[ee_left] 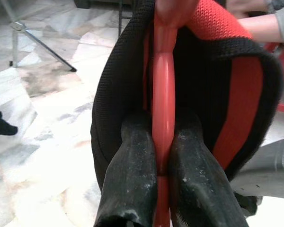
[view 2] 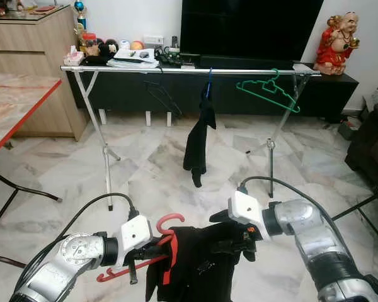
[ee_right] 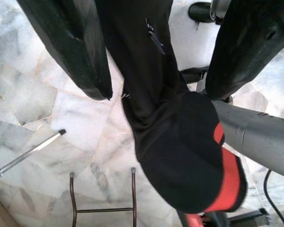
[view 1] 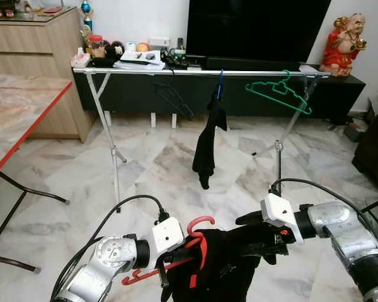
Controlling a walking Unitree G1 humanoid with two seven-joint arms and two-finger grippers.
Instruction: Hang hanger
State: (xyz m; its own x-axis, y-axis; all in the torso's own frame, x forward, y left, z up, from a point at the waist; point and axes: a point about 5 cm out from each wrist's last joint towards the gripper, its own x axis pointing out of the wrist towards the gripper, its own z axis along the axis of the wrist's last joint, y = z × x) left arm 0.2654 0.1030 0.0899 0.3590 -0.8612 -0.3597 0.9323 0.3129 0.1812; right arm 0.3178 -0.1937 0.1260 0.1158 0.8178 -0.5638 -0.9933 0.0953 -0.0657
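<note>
- the red hanger [view 1: 195, 242] is smooth moulded plastic with a rounded bar and an open curved hook that rises at its top; it sits low in the head views at about 6 o'clock, between the two arms.
- a black garment [view 1: 223, 264] with red knit trim is draped over it; the cloth looks soft and finely ribbed, and it hangs in loose folds below the bar.
- the left gripper [ee_left: 163, 165] has its jaws pressed together on the hanger's red bar, one glossy black rubbery finger [ee_left: 132, 175] on each side of it, with the fabric curling around them.
- the right gripper [ee_right: 156, 52] holds its jaws apart, the garment passing down between the two matte black fingers [ee_right: 80, 52]; whether they touch the cloth cannot be told.
- both forearms are brushed silver metal with white blocky wrist housings and black cables.
- the drying rack [view 1: 201, 73], a thin chrome rail on crossed tubular legs, stands at 12 o'clock across the room.
- on the rail hang a green hanger [view 1: 280, 93] at about 1 o'clock, a black wire hanger [view 1: 173, 97] at 11 o'clock, and a dark limp cloth [view 1: 209, 141] on a blue hook between them.
- the floor [view 1: 145, 163] is polished pale marble with grey veining.
- a red-edged counter [view 1: 19, 116] with a marbled top sits at 9 o'clock.
</note>
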